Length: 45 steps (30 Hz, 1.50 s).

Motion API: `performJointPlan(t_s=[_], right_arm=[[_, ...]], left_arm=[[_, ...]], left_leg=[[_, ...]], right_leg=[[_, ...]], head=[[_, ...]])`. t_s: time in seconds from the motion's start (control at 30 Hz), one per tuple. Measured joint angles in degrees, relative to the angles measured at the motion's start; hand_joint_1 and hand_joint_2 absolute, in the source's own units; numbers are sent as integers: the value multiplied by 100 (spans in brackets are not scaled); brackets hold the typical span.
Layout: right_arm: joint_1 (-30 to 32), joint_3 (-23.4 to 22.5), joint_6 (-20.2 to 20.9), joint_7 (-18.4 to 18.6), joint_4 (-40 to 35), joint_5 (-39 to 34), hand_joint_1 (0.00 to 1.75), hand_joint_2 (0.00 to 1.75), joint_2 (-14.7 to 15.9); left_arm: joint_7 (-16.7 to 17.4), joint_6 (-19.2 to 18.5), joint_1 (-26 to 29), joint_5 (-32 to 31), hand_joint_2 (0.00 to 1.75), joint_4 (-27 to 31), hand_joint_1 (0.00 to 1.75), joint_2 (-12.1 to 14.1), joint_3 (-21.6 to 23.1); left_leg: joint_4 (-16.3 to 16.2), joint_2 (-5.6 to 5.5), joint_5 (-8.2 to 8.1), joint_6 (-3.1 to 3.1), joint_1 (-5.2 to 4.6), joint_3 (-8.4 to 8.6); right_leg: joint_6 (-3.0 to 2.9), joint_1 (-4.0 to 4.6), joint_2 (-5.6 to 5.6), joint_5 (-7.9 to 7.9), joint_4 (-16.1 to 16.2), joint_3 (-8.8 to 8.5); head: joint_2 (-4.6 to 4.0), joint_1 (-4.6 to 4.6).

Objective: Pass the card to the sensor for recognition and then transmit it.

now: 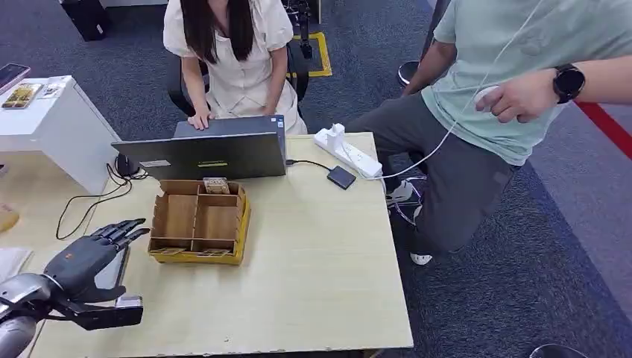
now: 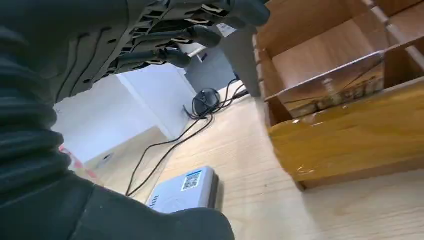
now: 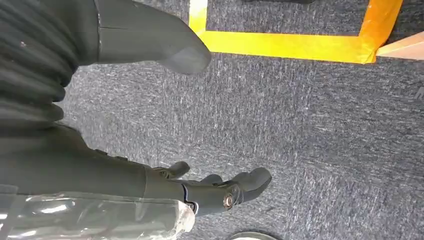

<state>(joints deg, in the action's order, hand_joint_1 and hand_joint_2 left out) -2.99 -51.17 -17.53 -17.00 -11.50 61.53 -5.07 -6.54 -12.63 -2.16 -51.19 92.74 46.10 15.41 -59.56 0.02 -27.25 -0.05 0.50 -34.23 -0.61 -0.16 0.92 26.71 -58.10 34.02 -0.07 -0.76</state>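
Note:
A wooden compartment box (image 1: 198,221) stands on the table in front of the laptop. A stack of cards (image 1: 216,185) stands in its back slot, and more cards (image 2: 340,92) line its front slot. My left hand (image 1: 93,252) hovers at the table's left edge, fingers stretched toward the box and apart, holding nothing. In the left wrist view its fingers (image 2: 165,45) reach over a white reader with a QR label (image 2: 186,187) lying flat beside the box (image 2: 350,135). My right hand (image 3: 100,170) hangs over the carpet, fingers loosely spread and empty.
A laptop (image 1: 205,153) is used by a seated person (image 1: 231,45) at the far side. Another person (image 1: 507,89) sits close at the table's right. A white power strip (image 1: 346,151) and a small dark device (image 1: 341,177) lie back right; black cables (image 1: 86,205) trail left.

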Motion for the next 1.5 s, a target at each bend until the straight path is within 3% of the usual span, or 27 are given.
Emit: performJointPlan(t_s=[0.7,1.5], right_arm=[[-3,-55,-2,-7,-24,79,0,175,-55],[-6,-107,0,-33,-33,122,0,175,-61]], left_arm=[[-83,90,-581,216,175,-35,0,-444,892],[15,350,-792,144,175,-238,0,-717,1251]], left_leg=[[0,0,0,0,0,1],[0,0,0,0,0,0]], right_leg=[[0,0,1,0,0,1],[0,0,0,0,0,1]], head=[[2,0],[0,0]])
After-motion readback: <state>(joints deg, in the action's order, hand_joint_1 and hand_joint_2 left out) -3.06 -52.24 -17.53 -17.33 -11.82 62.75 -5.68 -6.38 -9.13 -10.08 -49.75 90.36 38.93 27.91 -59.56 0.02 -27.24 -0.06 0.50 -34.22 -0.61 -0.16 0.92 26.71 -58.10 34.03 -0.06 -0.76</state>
